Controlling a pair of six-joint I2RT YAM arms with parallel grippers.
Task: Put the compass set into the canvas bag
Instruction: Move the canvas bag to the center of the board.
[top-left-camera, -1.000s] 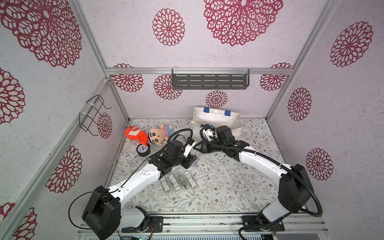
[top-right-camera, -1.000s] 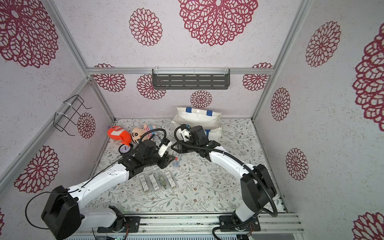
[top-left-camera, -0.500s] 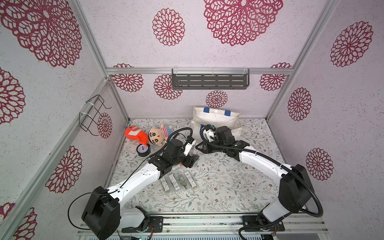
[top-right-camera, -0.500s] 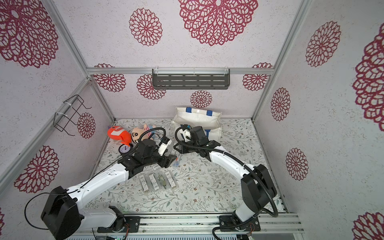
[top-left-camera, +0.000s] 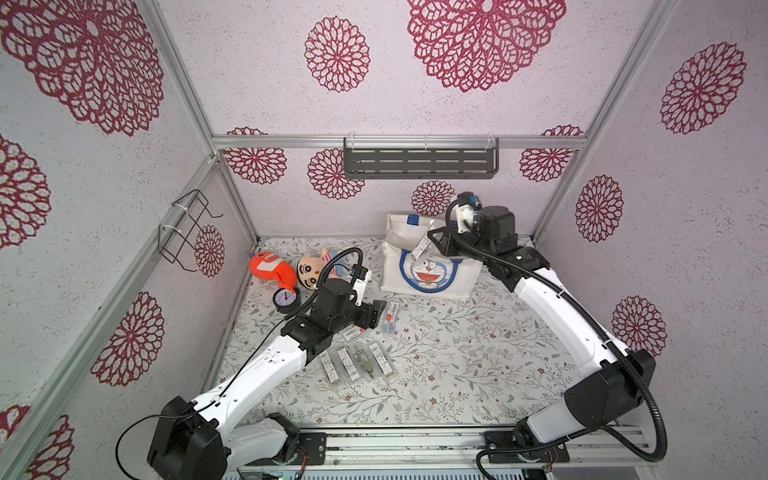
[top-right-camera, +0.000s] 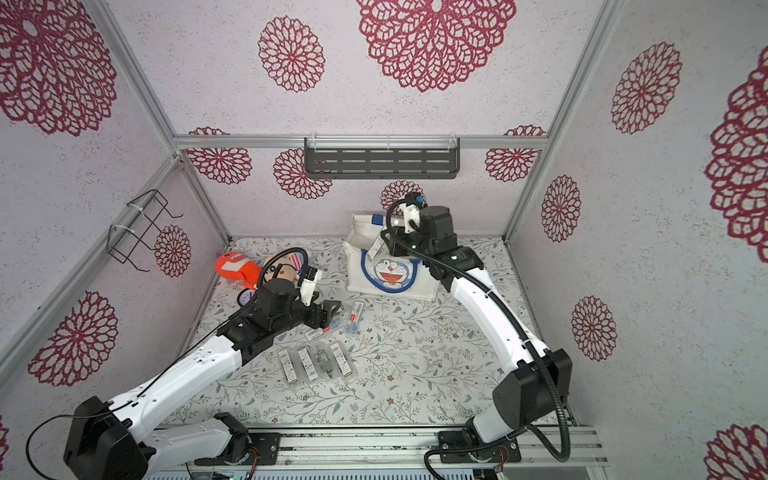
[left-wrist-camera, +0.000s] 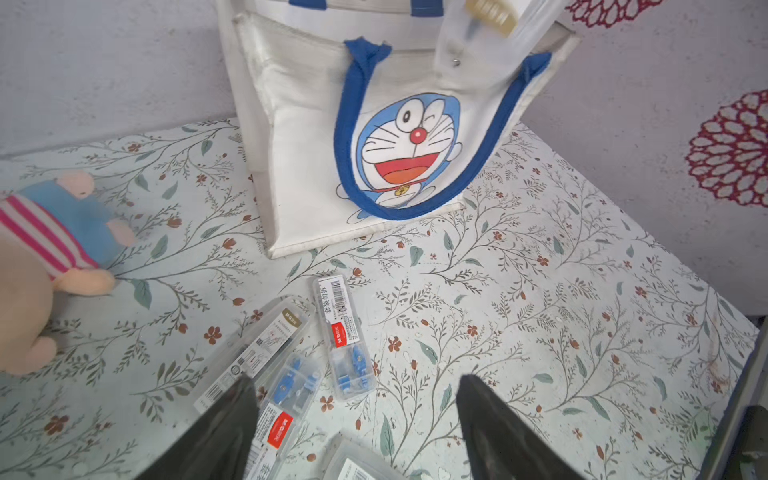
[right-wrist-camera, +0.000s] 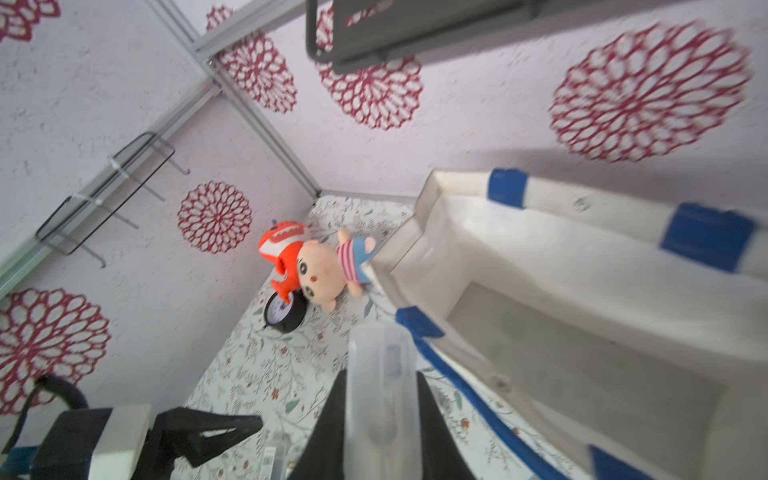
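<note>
The canvas bag (top-left-camera: 428, 276) (top-right-camera: 390, 276) (left-wrist-camera: 316, 124) stands upright at the back, cat face forward, its mouth (right-wrist-camera: 440, 195) open. My right gripper (top-left-camera: 431, 247) (top-right-camera: 384, 247) (right-wrist-camera: 380, 415) is shut on a clear compass set case (top-left-camera: 422, 248) (top-right-camera: 375, 248) (right-wrist-camera: 380, 374), held in the air at the bag's front rim. My left gripper (top-left-camera: 376, 313) (top-right-camera: 332, 309) (left-wrist-camera: 355, 379) is open and holds nothing, well above loose compass set cases (top-left-camera: 390, 318) (left-wrist-camera: 343, 332) (left-wrist-camera: 286, 382) on the table. More cases (top-left-camera: 357, 361) lie in a row nearer the front.
A plush doll (top-left-camera: 313, 272), an orange plush (top-left-camera: 268, 266) and a small black clock (top-left-camera: 286, 299) sit at the back left. A wire rack (top-left-camera: 183, 228) hangs on the left wall and a grey shelf (top-left-camera: 419, 160) on the back wall above the bag.
My left gripper has opened and stayed near the table's middle. My right arm has risen and swung back from the middle to the bag's rim with the case in it.
</note>
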